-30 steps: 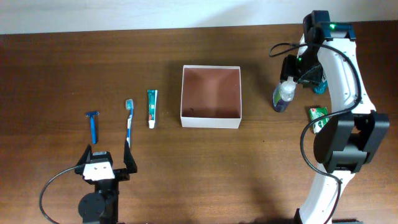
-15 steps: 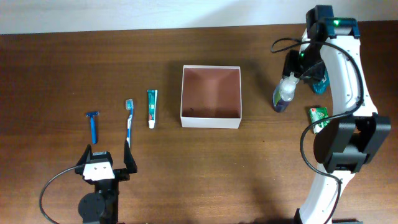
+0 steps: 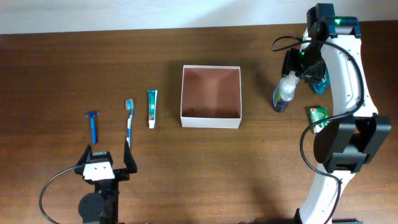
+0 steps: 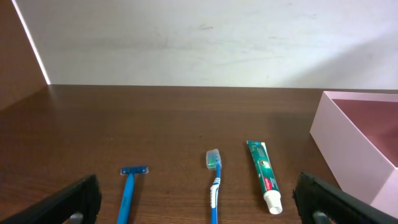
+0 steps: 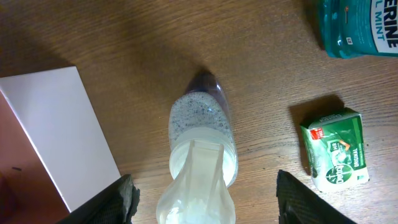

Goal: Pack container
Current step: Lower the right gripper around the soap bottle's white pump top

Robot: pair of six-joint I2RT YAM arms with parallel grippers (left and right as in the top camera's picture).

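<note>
The container sat to the left of the right claw, nothing packed in it. The claw's jaws stood wide apart astride the pump bottle, gripping nothing. A sound grasp likely meant lowering past the pump head, closing squarely on the body, then lifting above the container's wall; a green packet lay to the claw's right.

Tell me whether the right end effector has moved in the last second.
Yes. In the overhead view the right end effector has shifted slightly up the picture, judged against the container, which has stayed put.
</note>
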